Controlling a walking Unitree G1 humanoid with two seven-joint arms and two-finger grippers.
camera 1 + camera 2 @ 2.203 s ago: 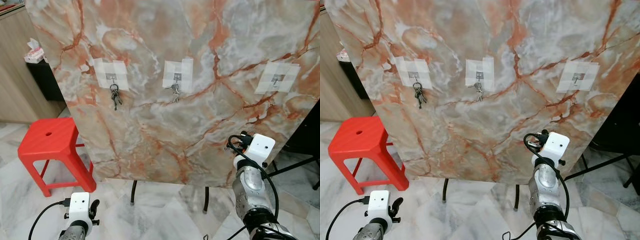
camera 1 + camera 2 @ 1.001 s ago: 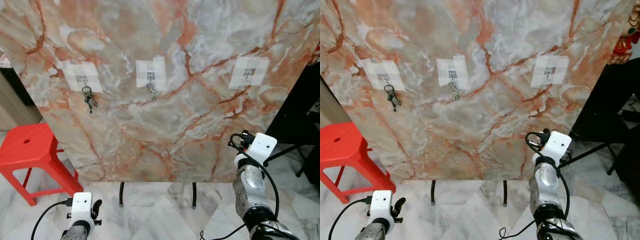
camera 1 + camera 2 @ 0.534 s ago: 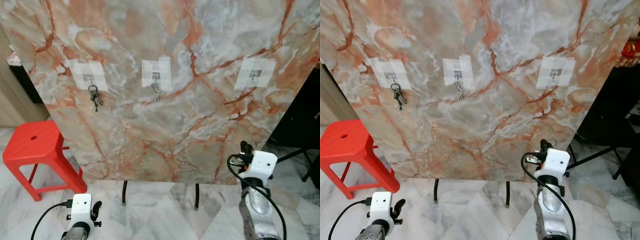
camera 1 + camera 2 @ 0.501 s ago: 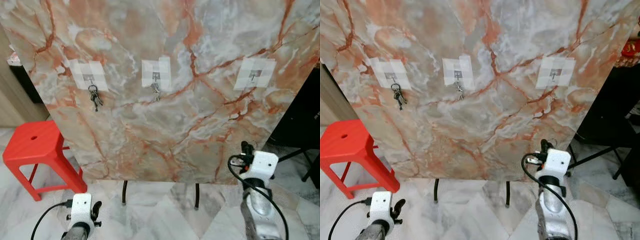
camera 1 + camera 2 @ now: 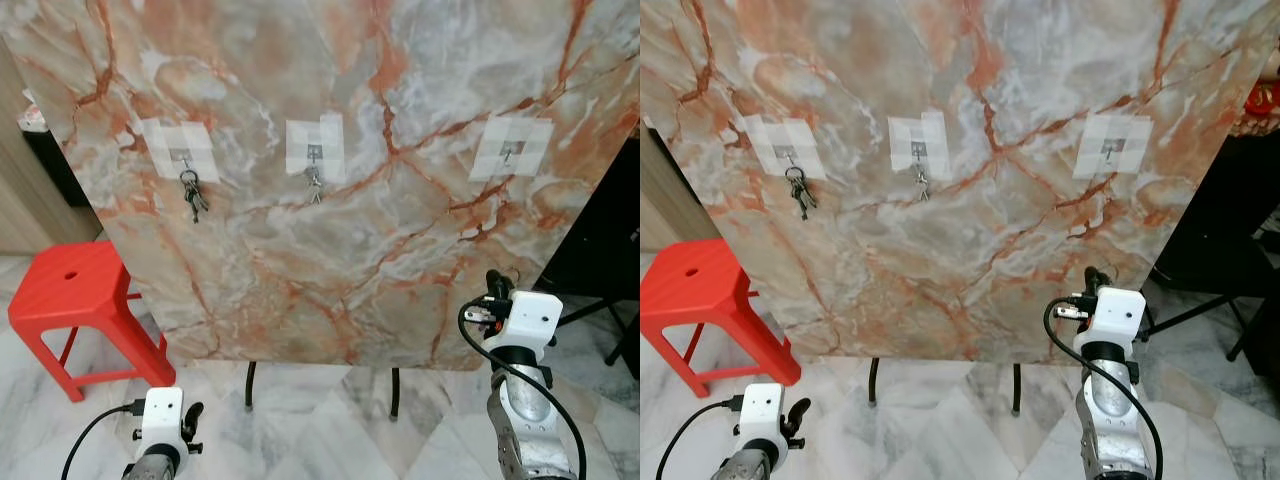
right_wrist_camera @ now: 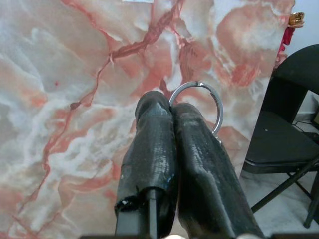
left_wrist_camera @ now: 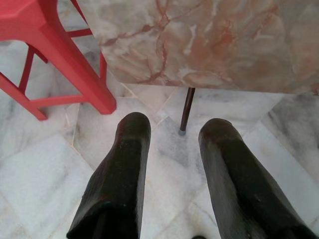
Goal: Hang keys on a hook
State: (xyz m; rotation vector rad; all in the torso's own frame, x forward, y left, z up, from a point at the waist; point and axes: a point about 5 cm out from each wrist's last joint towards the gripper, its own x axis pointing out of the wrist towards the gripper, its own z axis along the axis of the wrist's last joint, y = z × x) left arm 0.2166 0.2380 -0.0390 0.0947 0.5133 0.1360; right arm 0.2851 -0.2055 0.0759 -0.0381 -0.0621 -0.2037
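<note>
R gripper (image 6: 172, 107), fingers pinched together on key ring (image 6: 198, 102), held low in front of marble board (image 5: 330, 260) below empty R hook (image 5: 510, 152); L gripper (image 7: 172, 132) idle near floor, fingers apart.

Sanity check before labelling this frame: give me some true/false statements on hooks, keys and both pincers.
1. All three taped hooks on the marble-patterned board carry keys. False: the right taped hook is bare; the dark key bunch and the small silver keys hang on the other two.
2. The right pincer is shut on a silver key ring. True.
3. The left pincer is shut on keys. False: it is open and holds nothing, low over the marble floor.
4. A red plastic stool stands at the board's left. True.
5. The right pincer touches the bare hook. False: it sits well below it.
</note>
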